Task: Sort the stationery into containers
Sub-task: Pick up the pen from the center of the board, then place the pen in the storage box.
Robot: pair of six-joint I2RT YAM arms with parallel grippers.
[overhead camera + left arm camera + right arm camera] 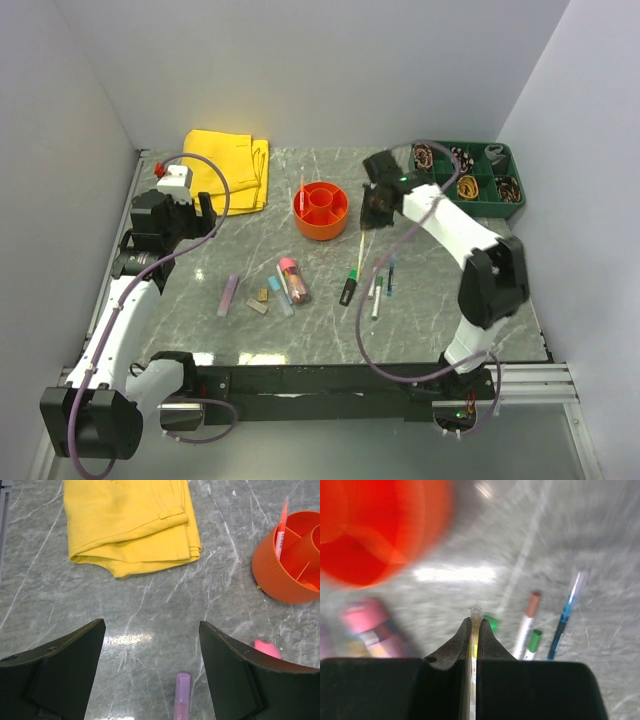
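Right tool (474,624) pinching thin pen (476,612), near orange organiser (375,530).

We see our right gripper (474,630), two black fingers, pressed together on a thin pale-yellow pen (476,613) whose clear tip pokes up just past the fingertips. Just behind it a small green cap (492,623) shows. To the right, on the grey marbled surface (600,555), three more items lie close together: a white pen with a reddish-brown cap (530,615), a shorter pen with a green cap (534,641) and a slim blue see-through pen (565,614). At upper left, badly blurred, sits a round bright orange plastic bowl (375,530). Below it lies a pink-capped tube (370,620), also blurred.
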